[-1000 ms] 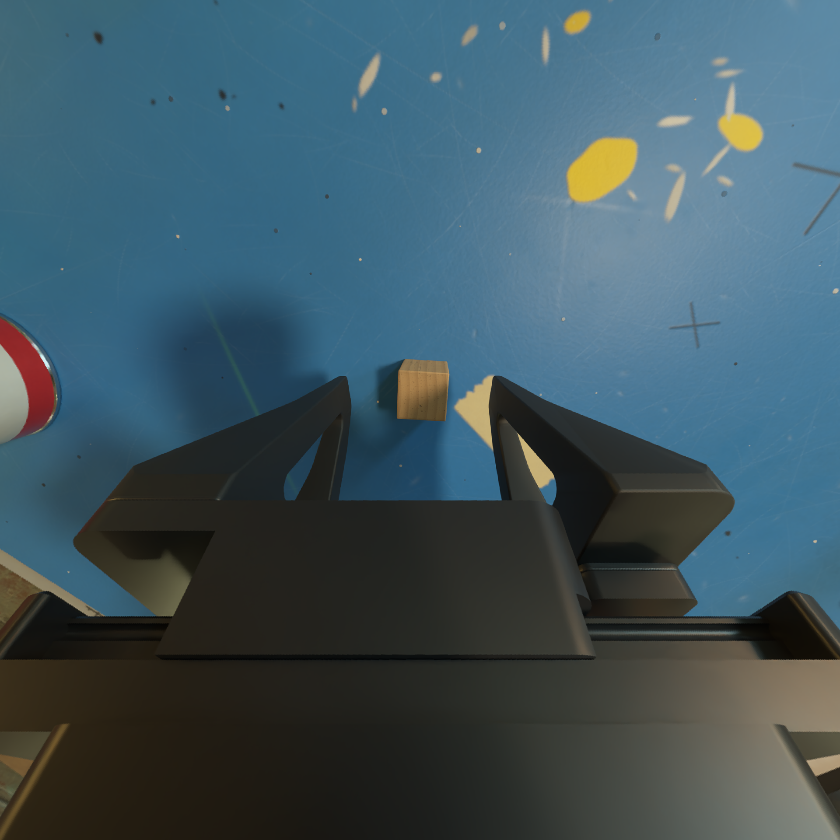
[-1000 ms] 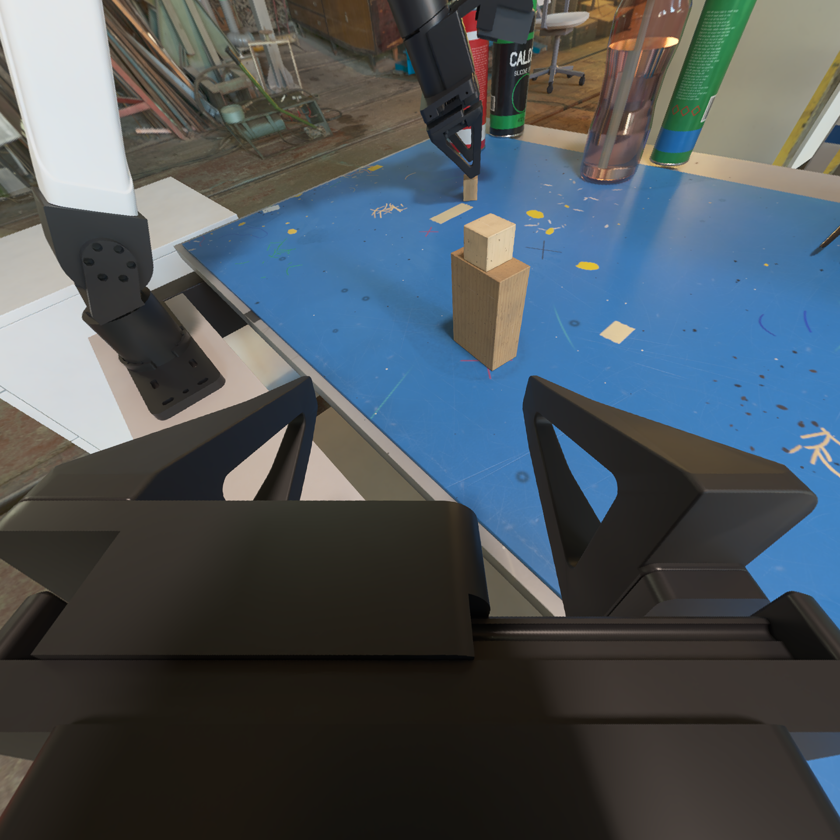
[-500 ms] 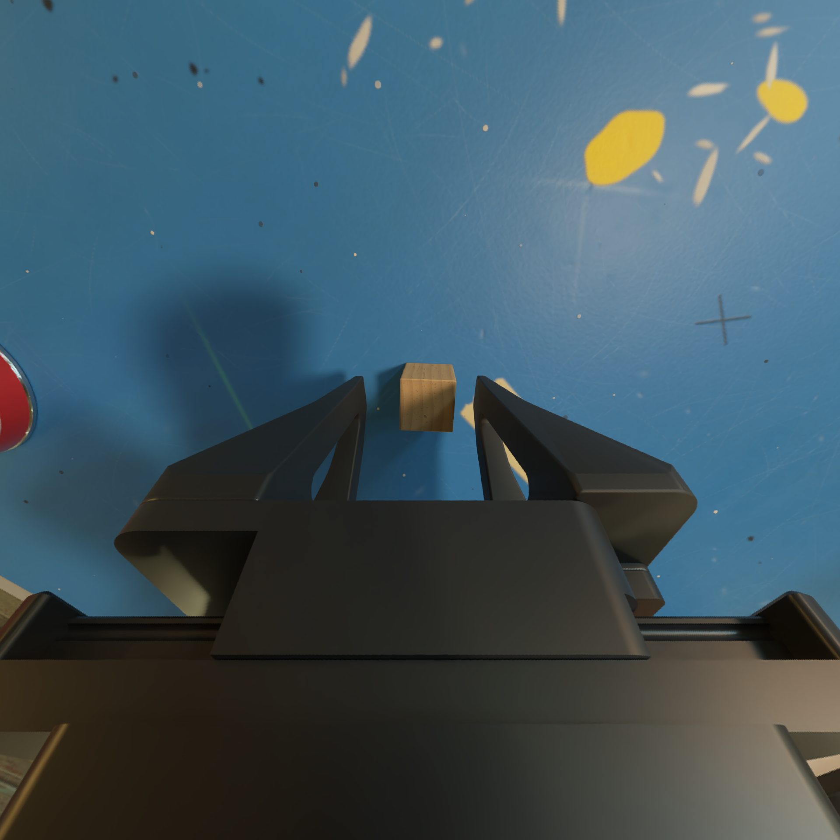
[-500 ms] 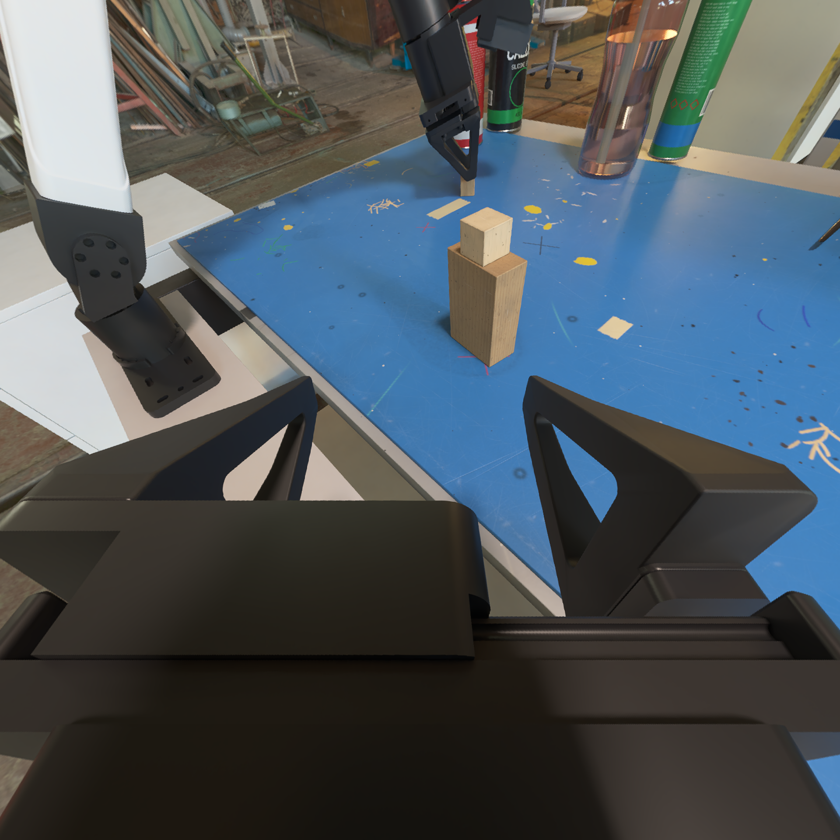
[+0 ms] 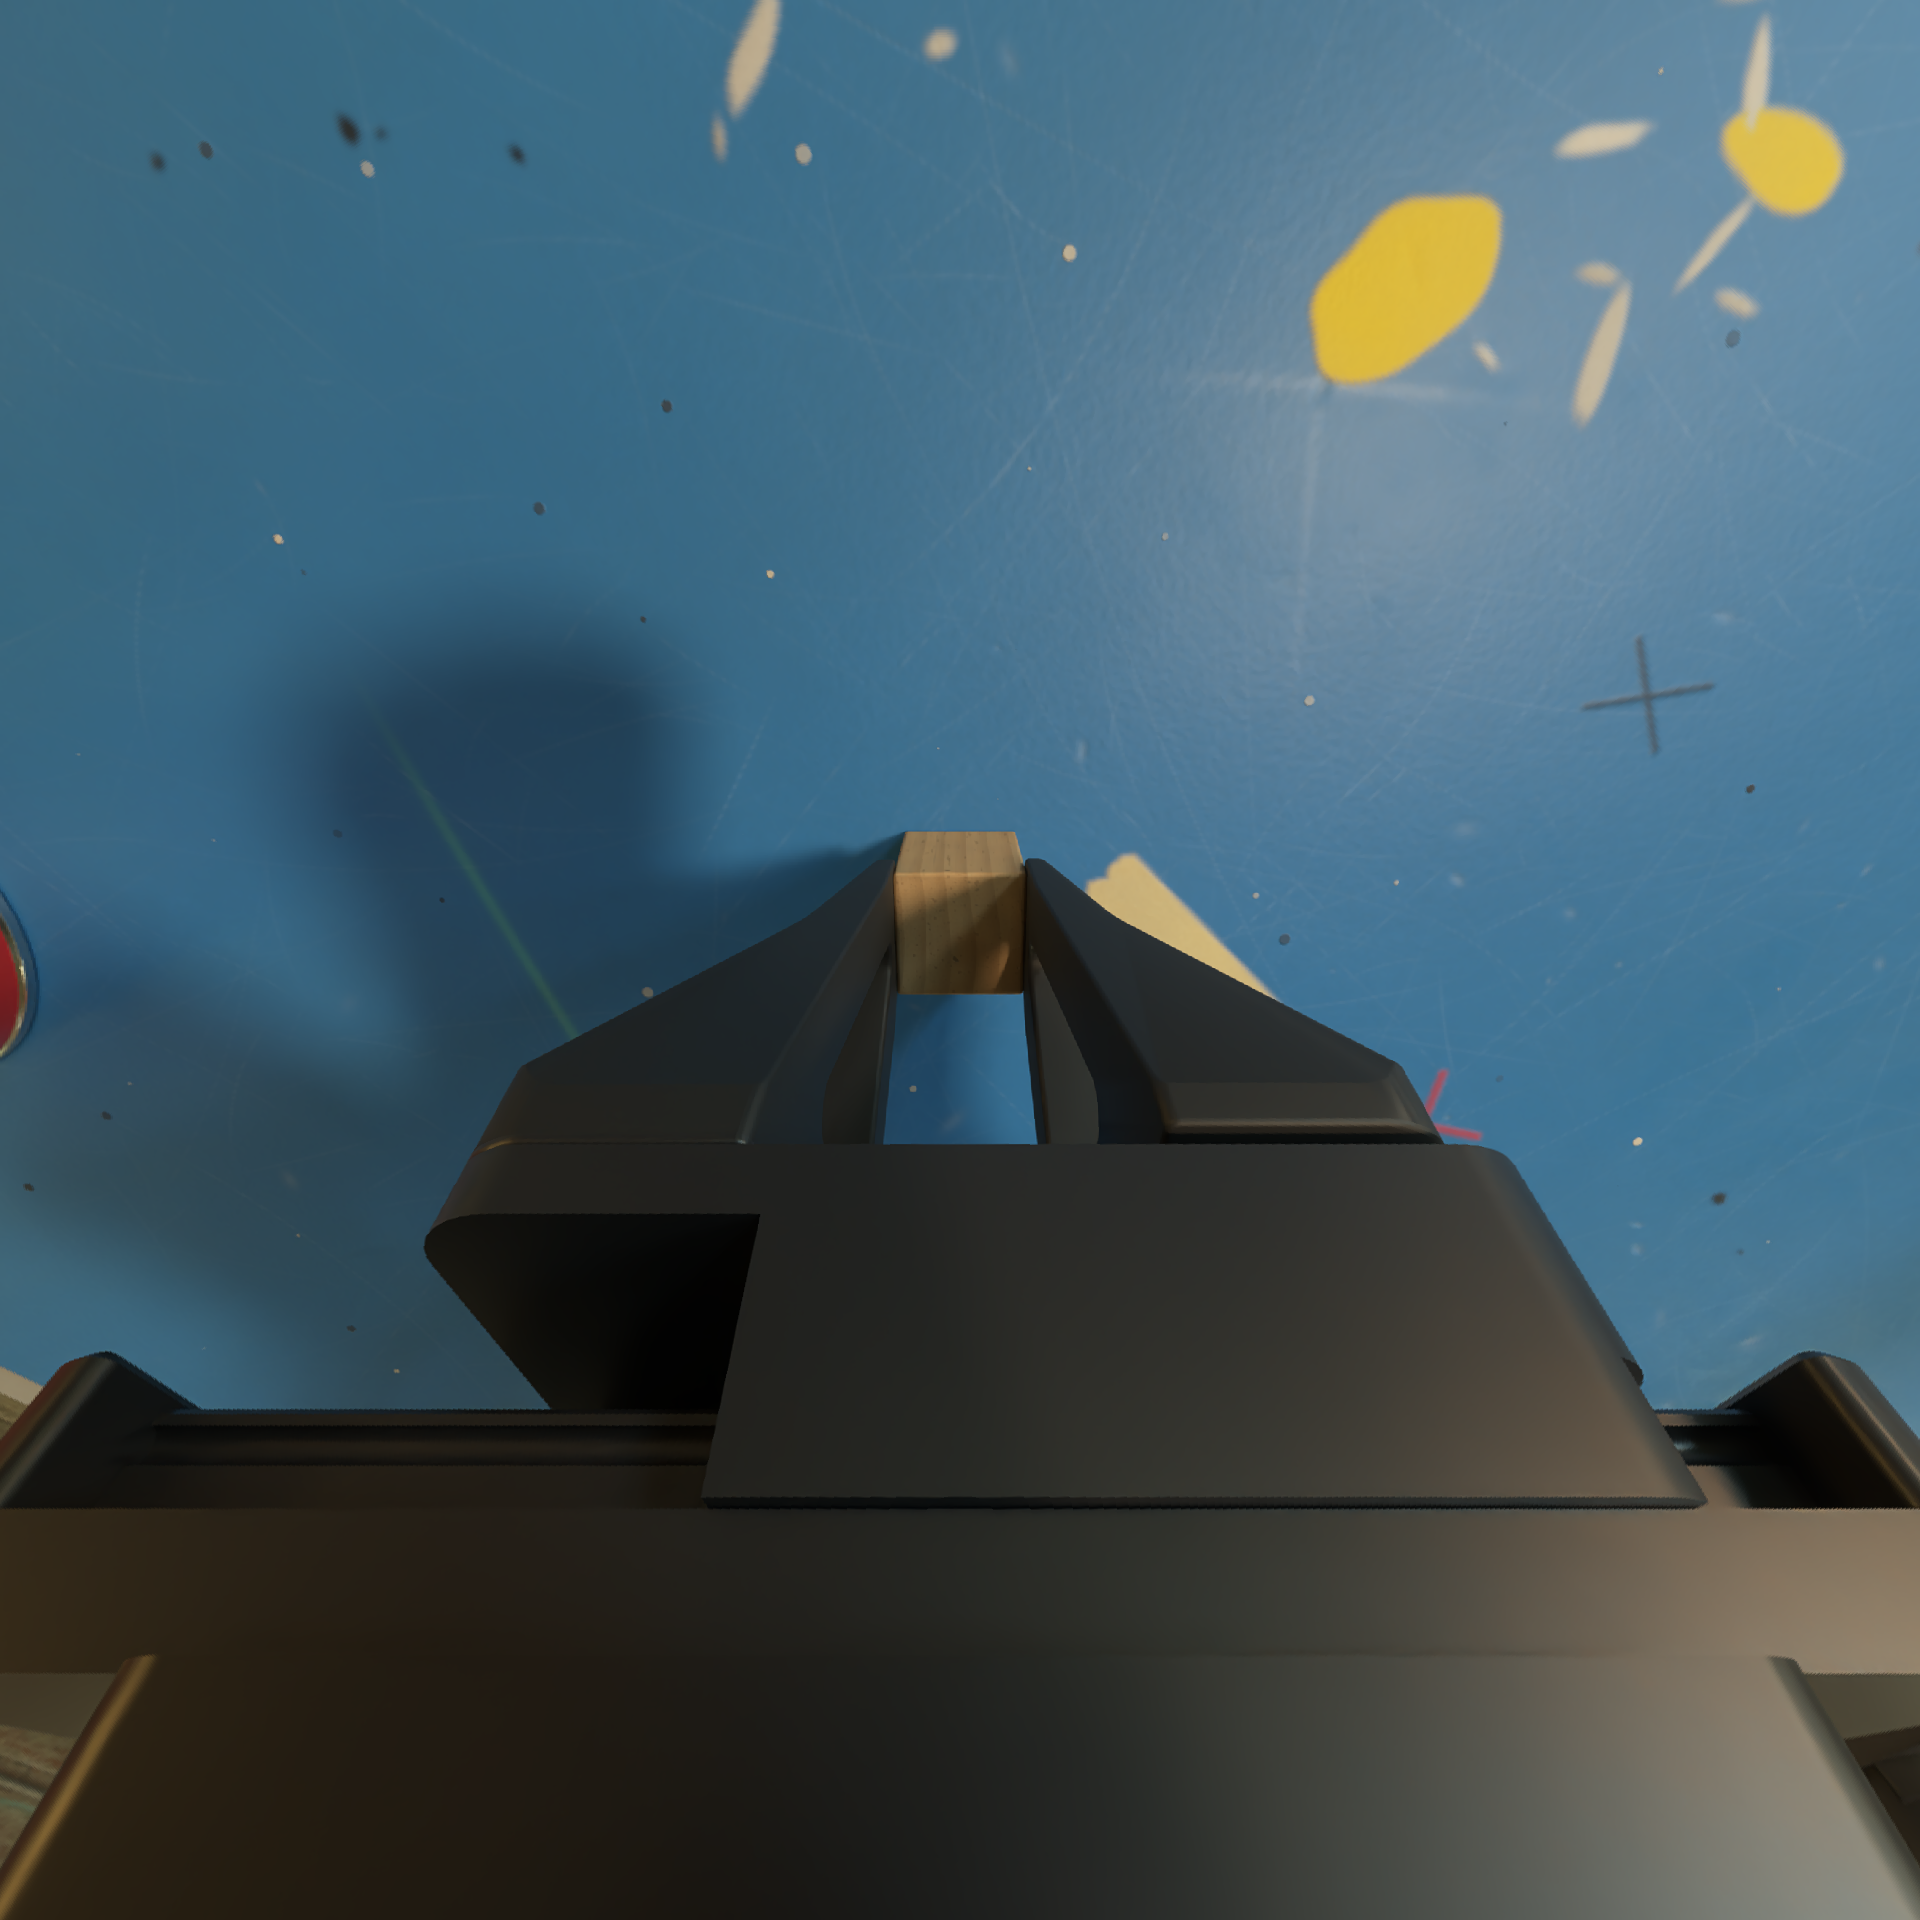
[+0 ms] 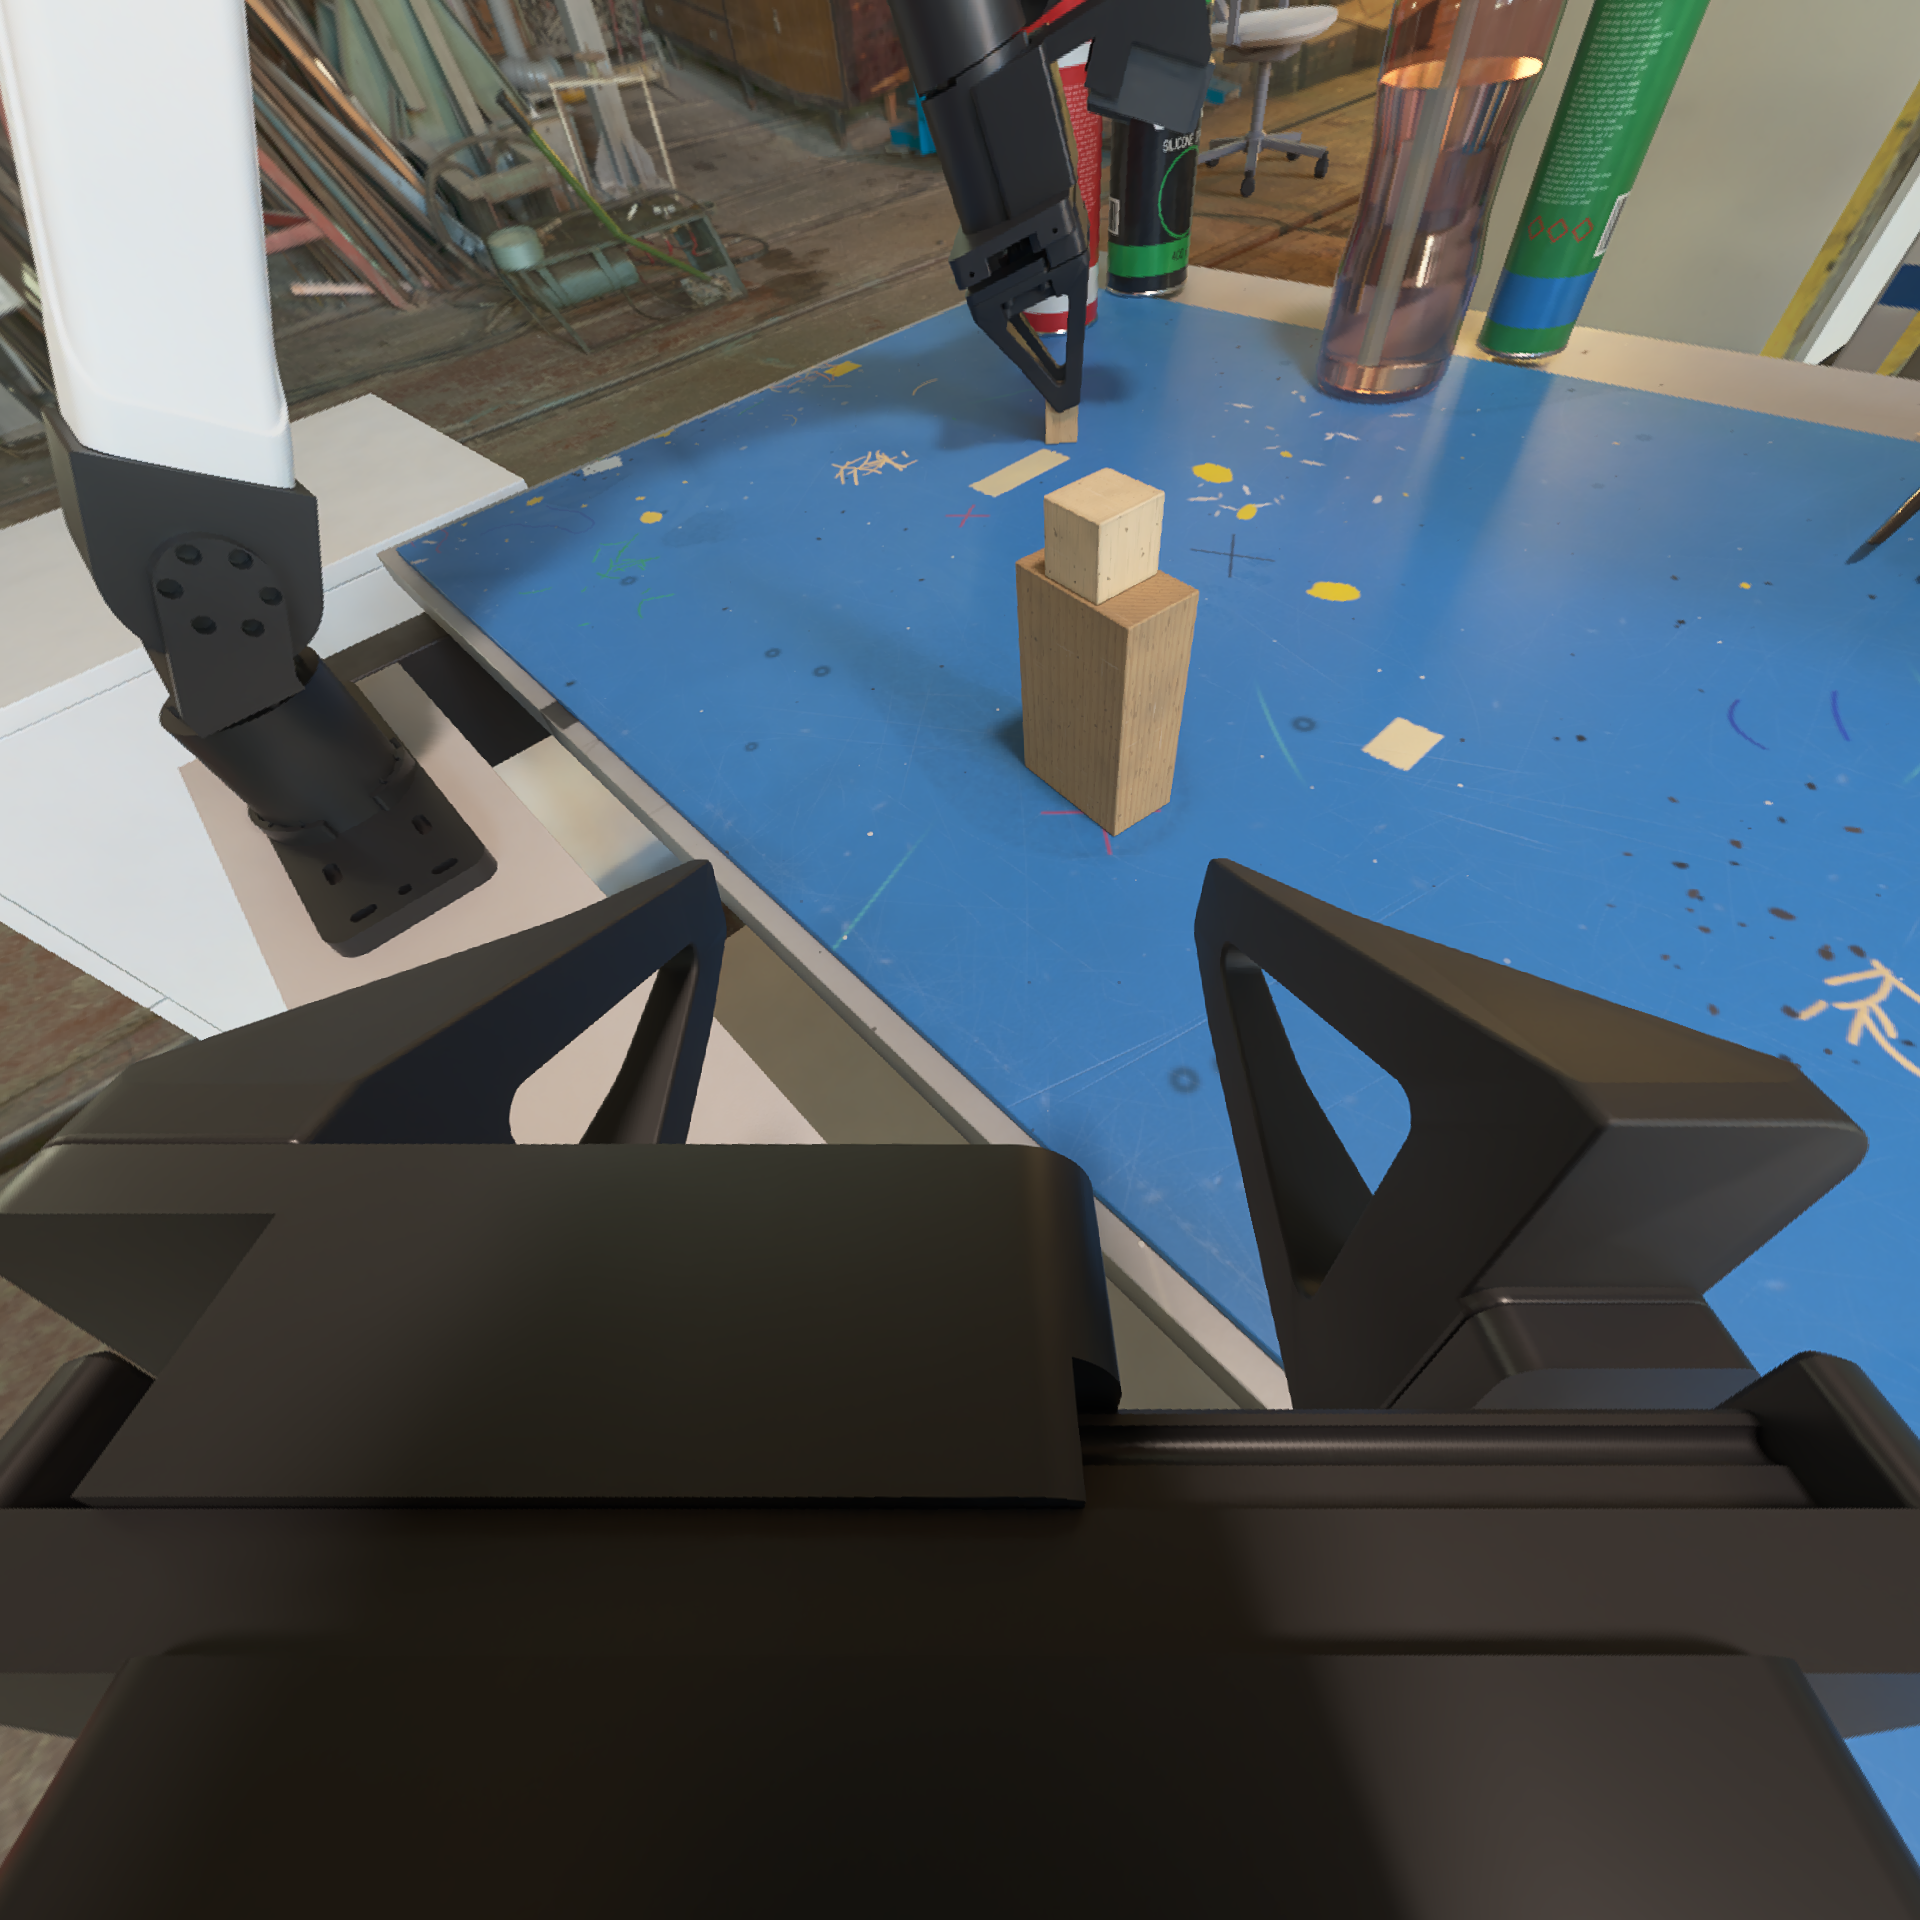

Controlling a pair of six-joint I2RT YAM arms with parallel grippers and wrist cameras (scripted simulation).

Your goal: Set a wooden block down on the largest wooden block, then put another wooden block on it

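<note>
A tall wooden block (image 6: 1107,707) stands upright on the blue table (image 6: 1455,935). A pale wooden cube (image 6: 1103,532) sits on its top. My left gripper (image 5: 960,914) is shut on a small wooden block (image 5: 958,920), down at the table surface. It shows far off in the right wrist view (image 6: 1060,400), with the small block (image 6: 1061,426) under its tips. My right gripper (image 6: 956,883) is open and empty, held back over the table's near edge.
At the far edge stand a black spray can (image 6: 1151,208), a copper-tinted bottle (image 6: 1423,208) and a green and blue can (image 6: 1558,187). A red and white can (image 5: 10,987) shows at the left. The left arm's base (image 6: 312,790) stands off the table.
My left gripper has come down around the small block and closed its fingers on it. The right gripper has stayed open and nearly still.
</note>
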